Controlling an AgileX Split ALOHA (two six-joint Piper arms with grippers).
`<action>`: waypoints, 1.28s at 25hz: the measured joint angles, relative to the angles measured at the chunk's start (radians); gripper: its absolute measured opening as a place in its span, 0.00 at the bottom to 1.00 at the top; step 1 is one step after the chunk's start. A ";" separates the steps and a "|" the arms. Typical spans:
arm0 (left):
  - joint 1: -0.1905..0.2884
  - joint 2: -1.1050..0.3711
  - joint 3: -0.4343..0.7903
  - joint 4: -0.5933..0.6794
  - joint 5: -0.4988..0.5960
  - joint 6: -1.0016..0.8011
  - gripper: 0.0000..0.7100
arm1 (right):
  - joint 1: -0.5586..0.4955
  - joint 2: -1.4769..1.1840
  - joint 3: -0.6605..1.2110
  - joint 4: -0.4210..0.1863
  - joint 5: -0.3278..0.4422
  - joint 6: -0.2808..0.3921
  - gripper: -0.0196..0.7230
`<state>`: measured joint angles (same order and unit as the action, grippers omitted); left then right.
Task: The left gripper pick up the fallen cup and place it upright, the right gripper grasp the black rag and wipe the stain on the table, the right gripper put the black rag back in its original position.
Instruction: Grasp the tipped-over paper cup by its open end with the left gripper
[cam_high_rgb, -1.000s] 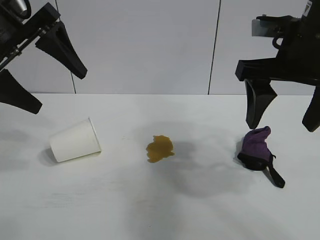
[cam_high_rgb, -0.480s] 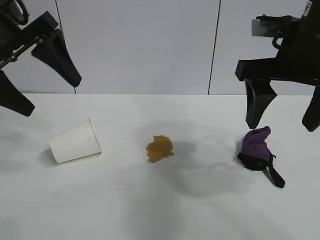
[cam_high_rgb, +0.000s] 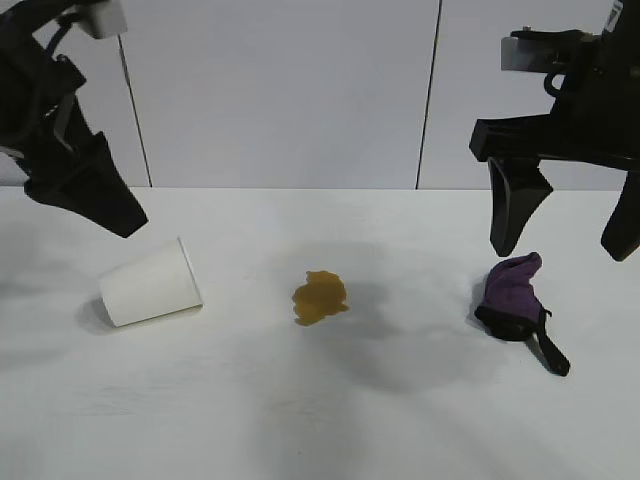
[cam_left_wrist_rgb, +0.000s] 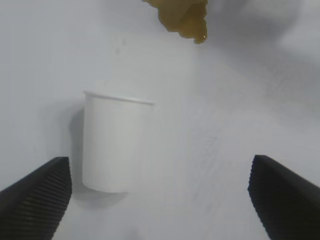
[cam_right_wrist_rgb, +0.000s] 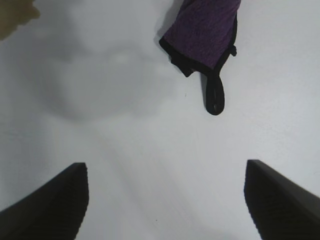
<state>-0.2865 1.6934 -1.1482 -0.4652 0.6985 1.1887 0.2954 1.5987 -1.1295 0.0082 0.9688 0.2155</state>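
Cup (cam_high_rgb: 150, 282) lies on its side, mouth toward center frame, just below-right of the released left pincer (cam_high_rgb: 90, 195); right pincer (cam_high_rgb: 565, 235) hangs released too.

Left gripper (cam_high_rgb: 85, 190): matte black body, long pointed black fingers; inner faces look smooth in the left wrist view (cam_left_wrist_rgb: 35, 197). A small white block sits at its upper end, with a dark cable loop beside that block.

Right gripper (cam_high_rgb: 565, 215): bulkier, matte black, angular housing with a flat crossbar. Two thick tapering fingers with blunt tips hang below that crossbar. A pale tag and looped black cabling sit above the crossbar. Finger inner faces (cam_right_wrist_rgb: 50, 202) look smooth.
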 joint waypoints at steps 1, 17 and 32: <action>-0.014 0.011 0.000 0.028 -0.026 -0.001 0.98 | 0.000 0.000 0.000 0.000 0.000 0.000 0.82; -0.038 0.274 -0.001 0.112 -0.247 -0.061 0.98 | 0.000 0.000 0.000 0.000 -0.027 0.000 0.82; -0.038 0.360 -0.047 0.047 -0.298 -0.048 0.58 | 0.000 0.000 0.000 0.000 -0.052 0.000 0.82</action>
<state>-0.3249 2.0536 -1.1955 -0.4182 0.4000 1.1404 0.2954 1.5987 -1.1295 0.0082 0.9167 0.2152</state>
